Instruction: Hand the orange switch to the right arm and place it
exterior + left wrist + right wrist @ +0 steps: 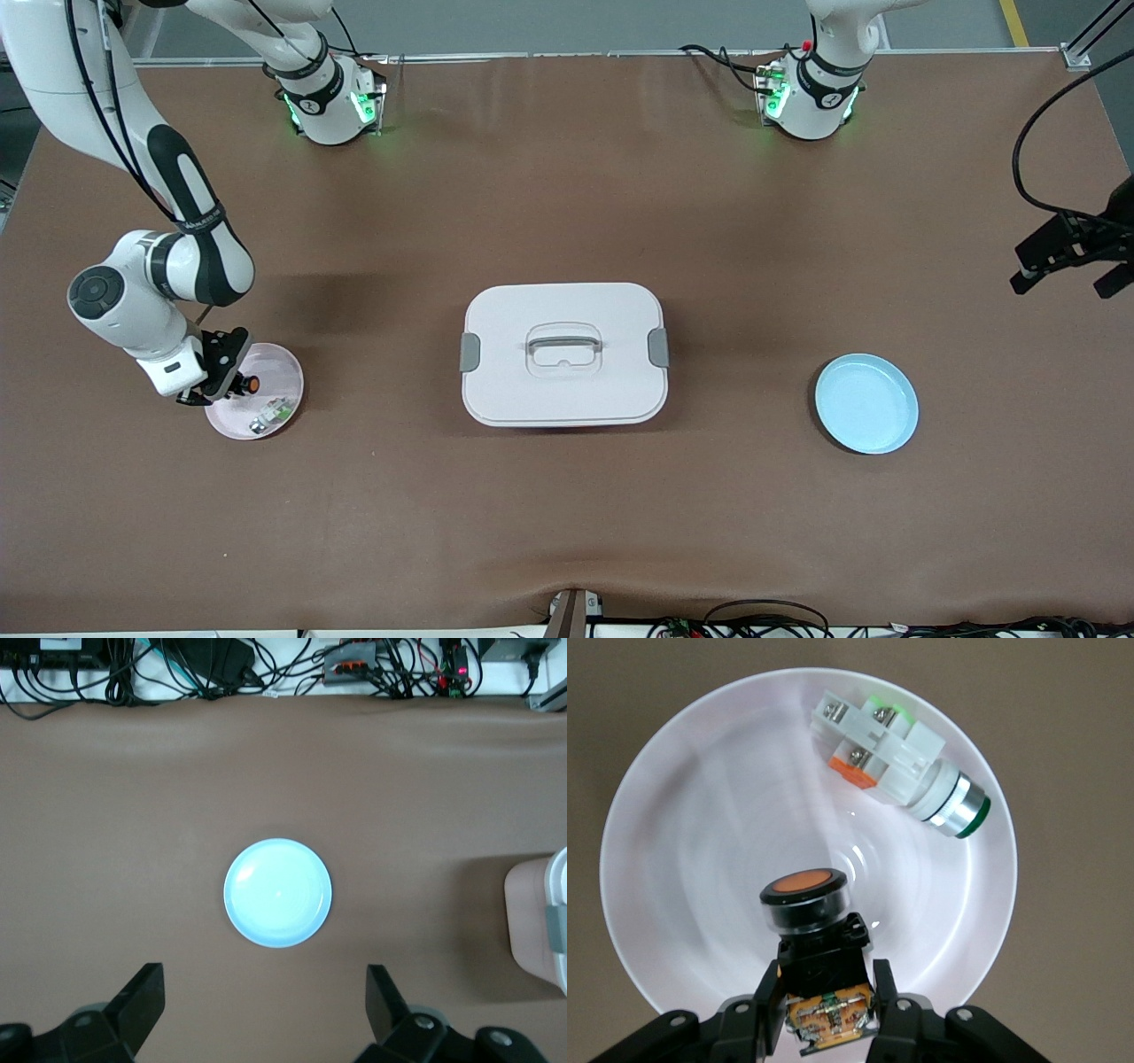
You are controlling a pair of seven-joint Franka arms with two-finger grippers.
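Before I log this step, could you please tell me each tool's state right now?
Left tool: open, empty, above the blue plate.
Right tool: closed on the orange switch, over the pink plate.

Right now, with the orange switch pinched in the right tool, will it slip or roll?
The orange switch looks rigid and probably light. The right tool pinches only its base, so it might pivot. Its round cap suggests it would roll on the pink plate.

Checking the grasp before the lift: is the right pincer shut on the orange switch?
Shut on it: the right pincer clamps the orange switch body, over the pink plate.
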